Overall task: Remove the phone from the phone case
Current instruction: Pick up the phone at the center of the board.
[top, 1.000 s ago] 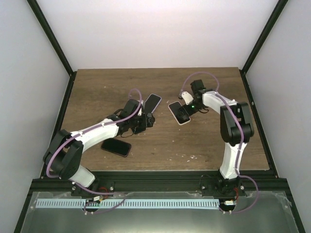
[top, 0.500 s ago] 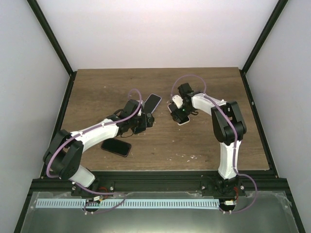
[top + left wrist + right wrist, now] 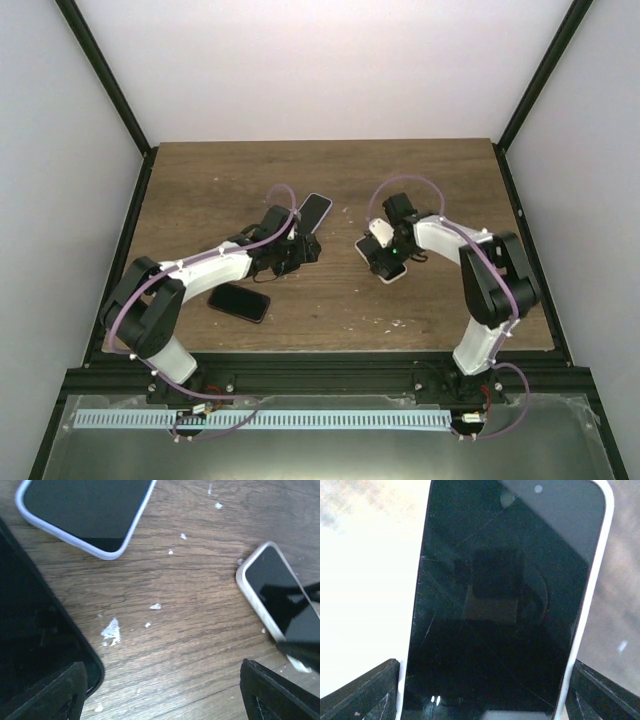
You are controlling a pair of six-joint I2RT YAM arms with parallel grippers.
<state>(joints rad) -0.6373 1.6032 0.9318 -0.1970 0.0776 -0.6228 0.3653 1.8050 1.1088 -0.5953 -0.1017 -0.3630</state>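
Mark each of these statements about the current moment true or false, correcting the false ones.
1. Three phones lie on the table. True.
2. The left gripper is clamped on a phone. False: it is open over bare wood, holding nothing.
3. The right gripper has its fingers on either side of the white-cased phone. True.
4. The black phone lies at the table's far edge. False: it lies toward the near edge.
5. The white-cased phone is out of its case. False: the case rim runs around it.

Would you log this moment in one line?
right fingers straddle white-cased dark-screened phone | left fingers open over brown wooden table | phone in case
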